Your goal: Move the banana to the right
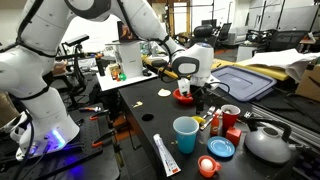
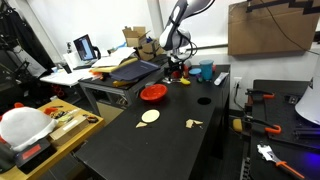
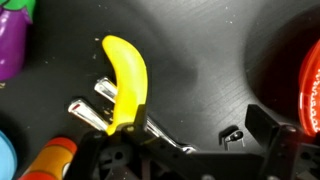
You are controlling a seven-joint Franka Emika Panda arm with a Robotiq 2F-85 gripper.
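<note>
Banana (image 3: 128,75) x1 — by gripper (image 3: 180,125) w/ jaws apart; red bowl (image 3: 311,85) x1.

Black table (image 1: 140,135), matte top. On it: red bowl (image 1: 183,96), blue cup (image 1: 185,133), white tube (image 1: 166,155) lying flat, blue dish (image 1: 221,148), grey kettle (image 1: 268,143). Far end: cream disc (image 2: 150,116), tan scrap (image 2: 194,124). Wrist view: banana (image 3: 128,80) over tabletop; contact unclear.
</note>
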